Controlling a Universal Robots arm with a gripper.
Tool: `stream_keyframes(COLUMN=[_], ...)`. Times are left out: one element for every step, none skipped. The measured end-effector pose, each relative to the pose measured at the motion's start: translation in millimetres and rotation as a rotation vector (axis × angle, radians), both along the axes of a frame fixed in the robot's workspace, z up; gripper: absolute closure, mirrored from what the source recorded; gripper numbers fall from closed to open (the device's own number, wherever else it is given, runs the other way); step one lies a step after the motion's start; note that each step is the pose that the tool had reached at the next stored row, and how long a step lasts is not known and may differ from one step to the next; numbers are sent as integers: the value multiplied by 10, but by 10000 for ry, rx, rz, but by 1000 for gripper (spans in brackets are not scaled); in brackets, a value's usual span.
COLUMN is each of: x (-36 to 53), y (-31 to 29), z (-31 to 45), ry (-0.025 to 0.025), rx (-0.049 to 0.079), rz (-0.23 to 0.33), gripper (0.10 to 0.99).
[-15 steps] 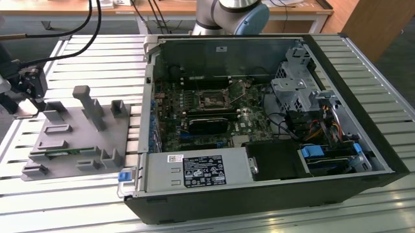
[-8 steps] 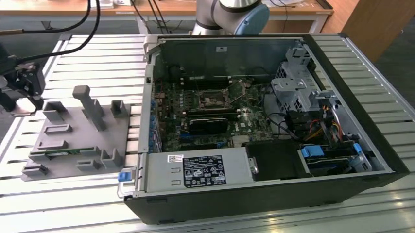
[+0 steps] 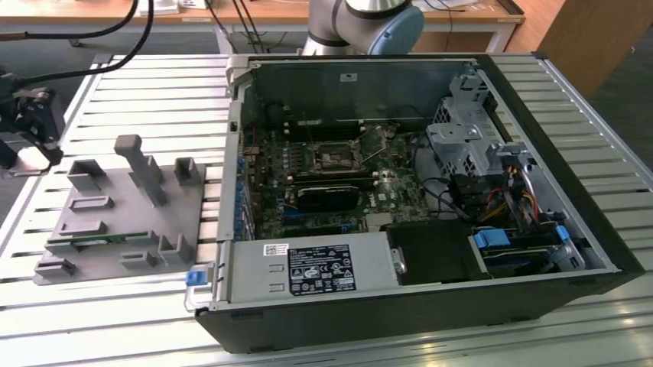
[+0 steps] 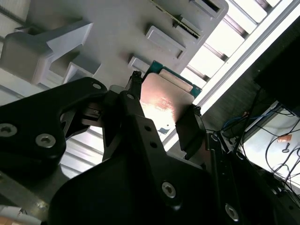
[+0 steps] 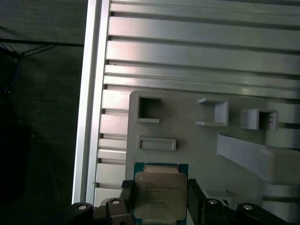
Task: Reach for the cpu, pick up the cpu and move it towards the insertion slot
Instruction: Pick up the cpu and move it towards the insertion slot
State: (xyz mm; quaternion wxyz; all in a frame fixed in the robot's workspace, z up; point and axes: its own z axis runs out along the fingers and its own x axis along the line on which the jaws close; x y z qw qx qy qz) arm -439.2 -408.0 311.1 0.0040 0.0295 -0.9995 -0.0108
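Note:
The cpu (image 5: 157,197), a flat square chip with a shiny metal top and a green rim, sits between my gripper's (image 5: 159,192) black fingers (image 5: 194,199), one pressed against each side. In the second wrist view the cpu (image 4: 165,101) is clamped the same way by the gripper (image 4: 165,96), above the grey fixture plate (image 4: 117,42). In the exterior view the gripper (image 3: 33,145) hangs at the far left, beside the fixture plate (image 3: 122,222). The insertion slot (image 3: 335,158), a metal-framed square socket, lies on the motherboard inside the open computer case, far from the gripper.
The open computer case (image 3: 429,306) lies on the slatted metal table (image 3: 92,321), with a power supply block (image 3: 311,269), drive cage and cables inside. The fixture plate has raised posts (image 3: 138,168) and a thin green strip (image 3: 102,238). Cables hang beyond the table edge.

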Motion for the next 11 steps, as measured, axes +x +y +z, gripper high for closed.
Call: stream_keyframes(x=[0,0,0,0,0,0,0,0,0,0,0], y=[0,0,0,1,1,1,1,1,1,1,1], z=[14,28,43,58,74,90,108,122,138,153,168], ry=[-1,-1,0,-1,-1,-1,0,-1,0,0,-1], rx=[-1,-1,-2,-3,-4,-5,-7,-8,-9,-10,-11], rz=[0,0,0,0,0,0,0,0,0,0,0], gripper=[541,541,541,541,541,541,541,541,541,541,541])
